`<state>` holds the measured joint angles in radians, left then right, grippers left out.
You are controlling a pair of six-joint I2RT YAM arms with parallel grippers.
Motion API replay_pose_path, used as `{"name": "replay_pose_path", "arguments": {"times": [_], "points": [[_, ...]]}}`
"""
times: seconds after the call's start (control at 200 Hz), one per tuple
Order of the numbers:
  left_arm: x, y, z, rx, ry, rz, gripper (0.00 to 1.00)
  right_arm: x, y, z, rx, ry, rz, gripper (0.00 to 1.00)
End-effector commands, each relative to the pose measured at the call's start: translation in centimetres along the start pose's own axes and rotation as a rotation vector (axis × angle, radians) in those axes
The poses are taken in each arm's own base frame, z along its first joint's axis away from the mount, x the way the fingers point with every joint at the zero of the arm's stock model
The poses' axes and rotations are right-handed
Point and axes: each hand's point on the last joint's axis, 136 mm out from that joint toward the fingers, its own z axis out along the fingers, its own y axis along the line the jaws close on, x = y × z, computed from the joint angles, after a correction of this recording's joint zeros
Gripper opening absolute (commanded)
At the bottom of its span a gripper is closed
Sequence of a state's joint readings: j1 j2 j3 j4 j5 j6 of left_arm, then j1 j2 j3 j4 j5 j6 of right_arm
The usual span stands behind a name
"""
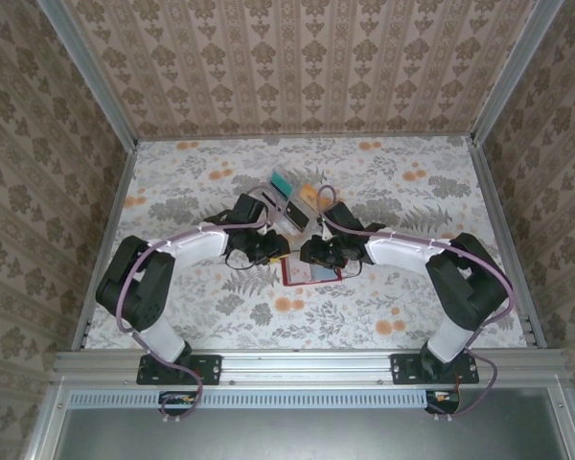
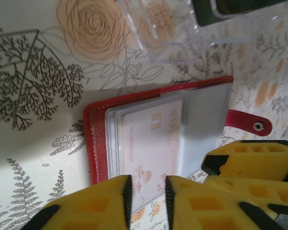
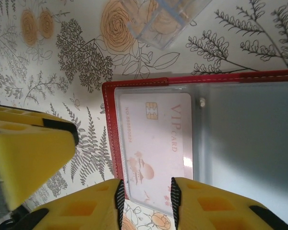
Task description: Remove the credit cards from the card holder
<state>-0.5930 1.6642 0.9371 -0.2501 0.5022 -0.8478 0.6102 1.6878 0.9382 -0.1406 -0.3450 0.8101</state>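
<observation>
The red card holder (image 1: 311, 272) lies open on the floral table, between my two grippers. Its clear sleeves show a pale pinkish card (image 2: 151, 139) with a gold chip and "VIP CARD" print (image 3: 156, 139). A grey-blue sleeve page (image 3: 249, 139) covers the right half, and the red snap tab (image 2: 247, 122) sticks out to the right. My left gripper (image 2: 149, 184) hovers over the card's lower edge, its yellow fingers a narrow gap apart and open. My right gripper (image 3: 148, 189) hangs over the same edge, also open. Both sit close together (image 1: 276, 251) (image 1: 311, 254).
A clear plastic rack (image 1: 292, 196) with a teal card (image 1: 282, 182) stands just behind the holder, and its clear base (image 2: 182, 28) lies near the wallet's far edge. The other arm's yellow fingers (image 2: 254, 163) (image 3: 29, 153) crowd each wrist view.
</observation>
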Motion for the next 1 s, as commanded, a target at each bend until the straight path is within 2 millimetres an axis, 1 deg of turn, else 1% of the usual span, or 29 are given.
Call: {"name": "replay_pose_path", "arguments": {"times": [0.0, 0.195, 0.37, 0.465, 0.745, 0.99], "points": [[0.6, 0.2, 0.9, 0.0, 0.025, -0.015, 0.23, 0.3, -0.8, 0.9, 0.002, 0.024, 0.024, 0.33], [0.7, 1.0, 1.8, -0.015, 0.046, -0.025, 0.16, 0.2, -1.9, 1.5, 0.029, 0.032, 0.035, 0.26], [0.8, 1.6, 2.7, -0.029, 0.067, -0.037, 0.13, 0.0, -2.6, 1.5, 0.049, 0.018, 0.036, 0.25], [0.8, 1.9, 2.8, -0.042, 0.071, -0.034, 0.13, 0.0, -3.0, 1.6, 0.053, 0.018, 0.039, 0.25], [1.2, 2.9, 3.1, -0.091, 0.096, -0.032, 0.12, 0.0, -3.1, 2.0, 0.03, 0.023, 0.035, 0.21], [1.3, 3.5, 3.3, -0.115, 0.102, -0.031, 0.12, 0.1, -3.6, 2.5, 0.029, 0.032, 0.058, 0.21]]}}
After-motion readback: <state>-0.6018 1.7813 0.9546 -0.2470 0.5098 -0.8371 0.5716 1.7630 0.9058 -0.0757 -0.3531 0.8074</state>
